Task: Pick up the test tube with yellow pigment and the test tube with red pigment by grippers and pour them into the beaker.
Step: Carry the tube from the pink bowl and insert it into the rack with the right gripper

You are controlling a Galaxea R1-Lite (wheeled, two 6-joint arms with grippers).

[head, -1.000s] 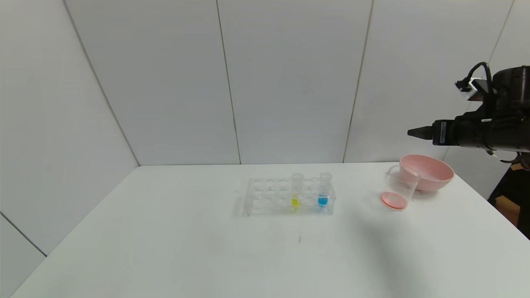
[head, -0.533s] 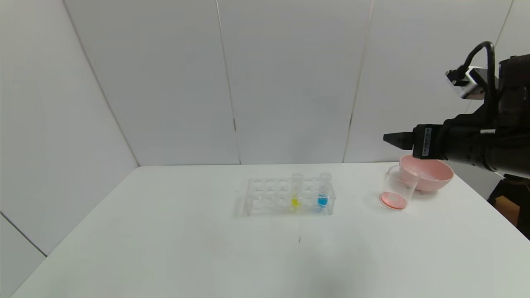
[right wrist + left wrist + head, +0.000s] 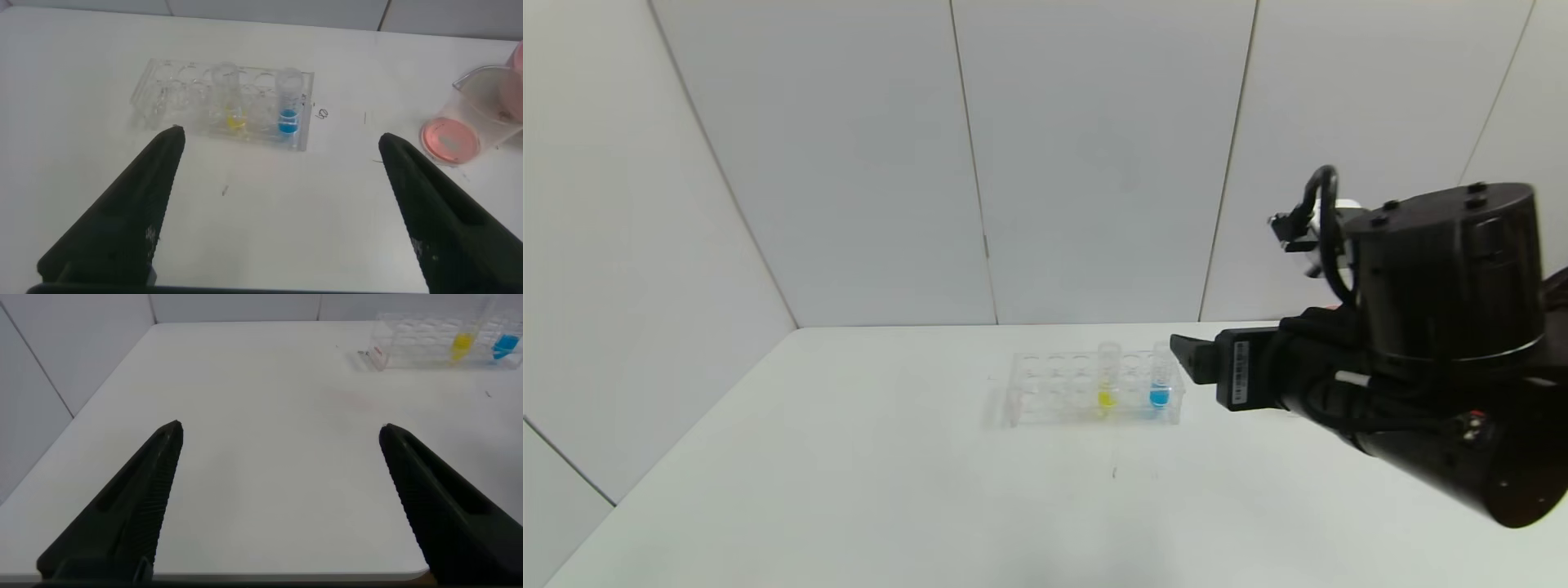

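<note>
Your right gripper (image 3: 1188,359) jaws wide, hovering beside clear rack (image 3: 1094,389), yellow-pigment tube (image 3: 1107,377) upright inside, bare table (image 3: 849,490) leftward, left gripper (image 3: 278,498) wide, parked near table edge.

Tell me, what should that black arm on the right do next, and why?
Probably carry the right end effector a little farther left and lower it over the yellow tube. That tube stands upright in the clear rack, the end effector is open and empty, and the beaker already holds pink liquid.
</note>
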